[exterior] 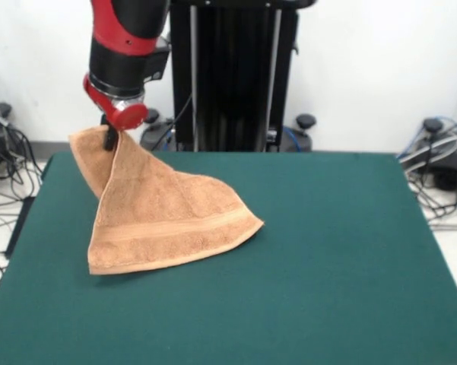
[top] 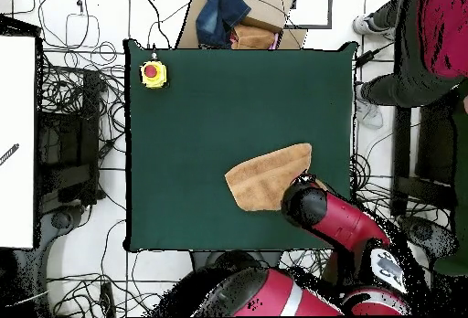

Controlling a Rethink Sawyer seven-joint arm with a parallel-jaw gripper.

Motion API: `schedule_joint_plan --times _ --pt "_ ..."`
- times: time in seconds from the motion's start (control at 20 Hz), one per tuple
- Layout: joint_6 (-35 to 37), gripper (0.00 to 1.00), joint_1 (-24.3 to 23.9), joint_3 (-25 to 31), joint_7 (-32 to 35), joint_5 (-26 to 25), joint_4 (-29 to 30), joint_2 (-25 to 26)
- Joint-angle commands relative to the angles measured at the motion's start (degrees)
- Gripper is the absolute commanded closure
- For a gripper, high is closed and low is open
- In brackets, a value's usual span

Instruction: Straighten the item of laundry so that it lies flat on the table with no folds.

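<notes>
Evidently the gripper (exterior: pixel 109 139) is clamped on the terry towel's (exterior: pixel 163 217) corner, lifting it so folds below can fall open.

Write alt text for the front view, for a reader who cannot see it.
A red and black robot arm's claw holds a tan towel up by one corner, so it hangs in a tent shape with its lower banded edge resting on the green table. The towel sits toward the picture's left; cables lie on the floor at both sides.
</notes>
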Motion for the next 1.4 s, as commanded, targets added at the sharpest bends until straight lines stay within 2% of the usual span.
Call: schedule_joint_plan --times 0.05,0.25,0.55,1.4 --pt "3.4 1.0 -1.5 2.7 -2.2 -6.5 1.0 -2.3" --pt "4.5 1.0 -0.7 1.7 -0.3 -7.3 2.0 -3.0" --pt "11.3 1.0 1.4 -3.0 4.1 -5.6 1.9 -1.3" --pt "10.4 1.0 0.8 -2.0 5.7 -4.9 1.5 1.2"
